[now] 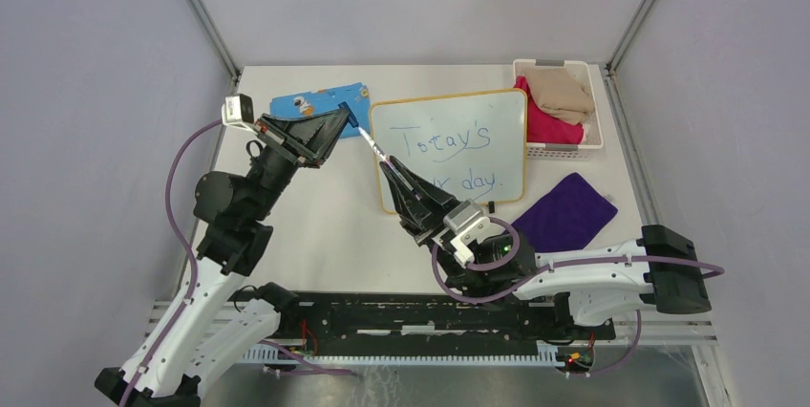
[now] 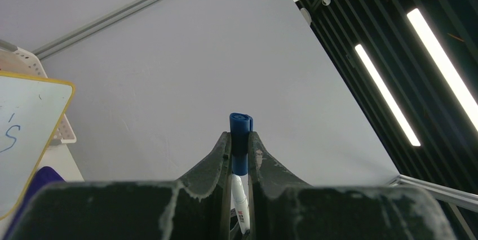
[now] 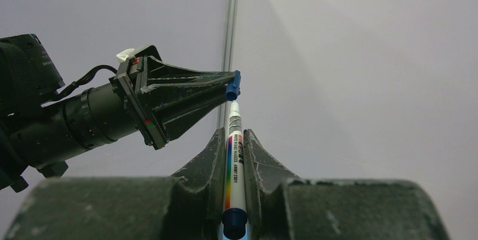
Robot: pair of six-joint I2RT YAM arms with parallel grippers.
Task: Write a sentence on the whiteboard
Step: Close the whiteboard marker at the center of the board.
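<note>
We see the whiteboard [image 1: 449, 149] lying flat on the table [image 1: 325, 225], and across it the sentence [image 1: 454, 157] runs in thin blue marker, two lines: "Today's" on top and "day." below, with the word before it hidden behind an arm. At the whiteboard's near left corner the right gripper [image 1: 388, 171] points up and away, its jaws pinching the white marker [image 3: 232, 161] by the barrel, with the tip aimed out past the board's left edge. Just left of that edge the left gripper [image 2: 240, 143] points in from the side, jaws squeezed on the blue cap [image 2: 240, 123]. Cap and marker tip sit right together, and we cannot tell whether they touch. Further left of the whiteboard lies a blue patterned cloth [image 1: 320, 101]. Off its right edge stands a white basket [image 1: 564, 149] of folded fabrics, and near its right front corner lies a purple cloth [image 1: 565, 213].
</note>
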